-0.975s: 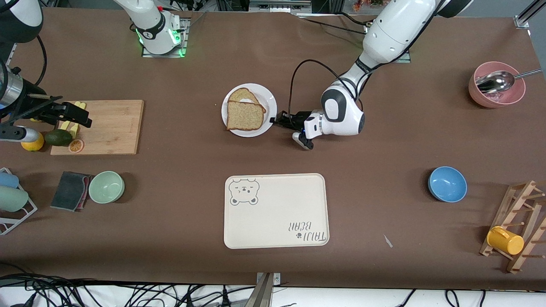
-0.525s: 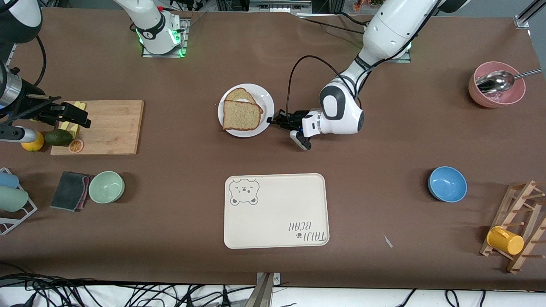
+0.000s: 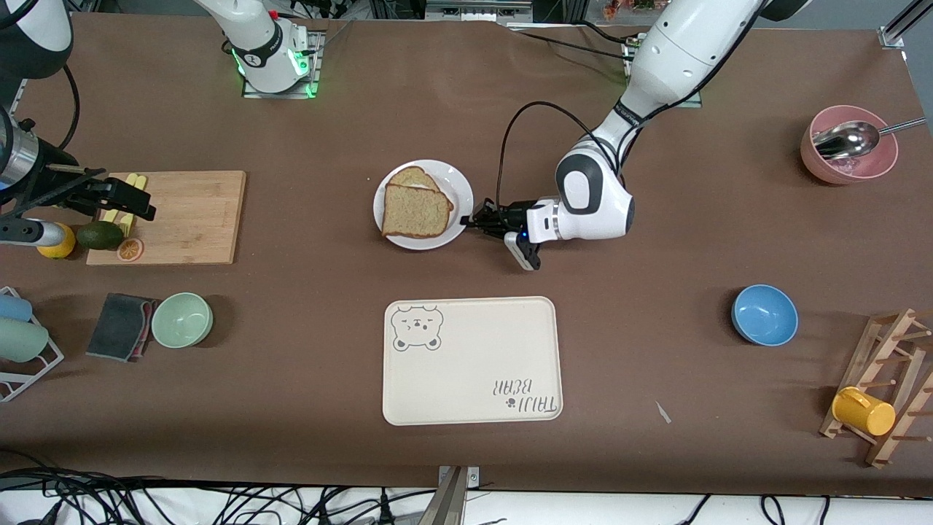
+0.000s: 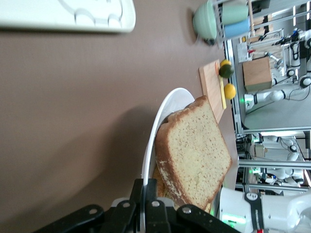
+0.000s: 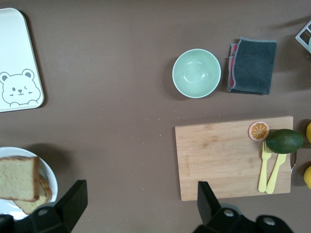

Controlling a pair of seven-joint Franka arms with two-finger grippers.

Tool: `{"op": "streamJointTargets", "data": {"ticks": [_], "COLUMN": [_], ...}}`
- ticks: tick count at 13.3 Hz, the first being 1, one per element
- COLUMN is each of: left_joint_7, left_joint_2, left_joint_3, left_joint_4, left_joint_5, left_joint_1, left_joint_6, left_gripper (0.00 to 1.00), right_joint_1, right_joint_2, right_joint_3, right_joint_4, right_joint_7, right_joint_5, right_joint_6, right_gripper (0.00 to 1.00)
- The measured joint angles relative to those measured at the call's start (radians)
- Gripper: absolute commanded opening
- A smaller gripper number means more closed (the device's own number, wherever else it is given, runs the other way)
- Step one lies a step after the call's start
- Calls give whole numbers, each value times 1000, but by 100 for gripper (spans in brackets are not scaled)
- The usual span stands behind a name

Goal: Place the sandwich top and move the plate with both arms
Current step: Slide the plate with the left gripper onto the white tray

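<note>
**Inspector A:** Front view. The plate [image 3: 423, 205] is held above the worktop [image 3: 656, 240] at the left arm's end, farther from the camera than the bear-printed tray [image 3: 472, 359]. The sandwich top [image 3: 416, 211] already lies on the lower slice, slightly skewed. The left claw [image 3: 479, 218] is at the plate's rim on the left arm's side. The right claw [image 3: 138, 204] hangs over the cutting board [image 3: 175, 216] — that arm waits.

**Inspector B:** Left wrist view?

**Inspector A:** The plate [image 4: 163, 126] shows edge-on, its rim running down between the fingers [image 4: 158, 211], which have closed narrow onto it. The sandwich top [image 4: 192, 153] rests on the stack just past the rim.

**Inspector B:** Right wrist view?

**Inspector A:** The right claw [image 5: 138, 206] has its fingers spread wide, holding nothing. The plate [image 5: 50, 178] with the sandwich top [image 5: 18, 178] shows at the frame edge, well apart from it.

**Inspector B:** Step in hand?

**Inspector A:** In my judgement the bread step is done and the plate transfer is under way. The next move calls for a level carry, or the top slice may slide; the left arm bears the load alone.

**Inspector B:** Change from earlier?

**Inspector A:** Half a second ago the plate lay farther from the camera — it has since shifted toward the tray, the left claw with it. The right arm has not moved.
</note>
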Motion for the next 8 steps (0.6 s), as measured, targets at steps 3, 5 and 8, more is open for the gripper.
{"op": "streamJointTargets", "data": {"ticks": [3, 5, 8], "left_joint_7": [0, 0, 0], "left_joint_2": [5, 21, 69], "left_joint_3": [5, 8, 11], "left_joint_4": [50, 97, 191], "left_joint_5": [0, 0, 0], "left_joint_1": [49, 93, 157], "left_joint_6": [-10, -28, -41], "left_gripper": [0, 0, 0], "right_joint_1": [2, 1, 1], "right_joint_2": [0, 0, 1], "right_joint_3": [0, 0, -1], "right_joint_4": [-3, -3, -4], "right_joint_7": [-4, -17, -26], "right_joint_5": [0, 0, 0], "right_joint_6": [0, 0, 0], "right_gripper": [100, 100, 100]}}
